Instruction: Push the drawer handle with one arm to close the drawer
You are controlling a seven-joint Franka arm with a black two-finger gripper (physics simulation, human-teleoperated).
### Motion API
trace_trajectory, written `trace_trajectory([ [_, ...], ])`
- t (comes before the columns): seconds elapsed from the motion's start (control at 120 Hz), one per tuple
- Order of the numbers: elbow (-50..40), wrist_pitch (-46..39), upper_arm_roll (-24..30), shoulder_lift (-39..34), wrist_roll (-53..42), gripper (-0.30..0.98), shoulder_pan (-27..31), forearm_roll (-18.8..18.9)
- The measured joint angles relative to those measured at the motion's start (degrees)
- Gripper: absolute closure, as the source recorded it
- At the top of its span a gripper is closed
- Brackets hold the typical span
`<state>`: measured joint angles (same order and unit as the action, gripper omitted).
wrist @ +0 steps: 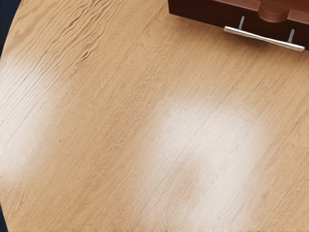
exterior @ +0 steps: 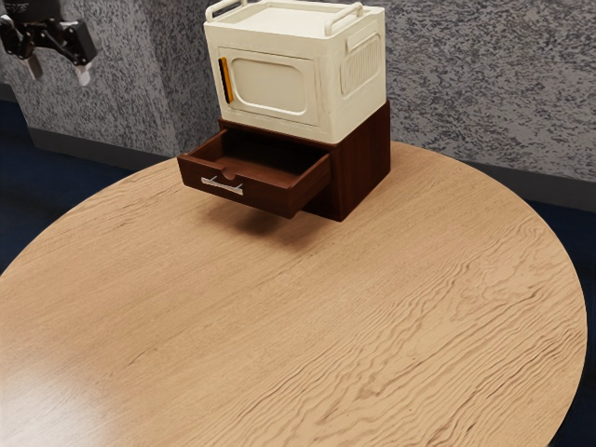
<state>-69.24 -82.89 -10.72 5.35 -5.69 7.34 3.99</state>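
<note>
Presently, claw (exterior: 60, 72): holding nothing, its fingers (exterior: 84, 74) spread with a gap between them, up at the exterior view's left and well apart from the furniture.
Drawer (exterior: 293, 191): pulled well out of the brown cabinet (exterior: 365, 168), its inside plainly visible.
Handle (exterior: 222, 187): a pale metal bar on the drawer's front, facing away from the cabinet; in the wrist view it stands off the wood on two thin posts (wrist: 242, 22).
Way from claw to handle: toward the exterior view's right and, as I judge it, downward, with a clear stretch of air between; nothing touches the bar.
Long axis of the handle: runs across the drawer front, so the closing push should go square to it, straight back toward the cabinet.
White box (exterior: 270, 88): sits on top of the cabinet, above and behind the drawer front; my approach should stay low enough to leave it alone.
Worktop (exterior: 307, 326): carries the cabinet, with the drawer jutting out above the wood.
Step in hand: approaching; the closing itself is yet to be done.
Next move: lower in front of the bar, then press near its middle.
Risk: pushing too high could slide over the front's rim; pushing off-centre could bind the drawer.
</note>
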Motion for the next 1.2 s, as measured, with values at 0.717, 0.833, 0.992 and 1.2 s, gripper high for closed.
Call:
trace_trajectory([
  [0.717, -53.8, -3.4, 7.1, -43.0, 2.8, 0.02, -7.6, -3.5],
  [0.833, -66.1, -8.7, 7.2, -43.8, 4.4, 0.02, -9.6, -3.2],
  [0.992, -62.9, -22.3, 5.1, -28.5, 3.0, 0.02, -11.5, -2.7],
  [1.2, -56.8, -33.4, -3.8, -16.3, 1.0, 0.02, -16.1, -2.7],
])
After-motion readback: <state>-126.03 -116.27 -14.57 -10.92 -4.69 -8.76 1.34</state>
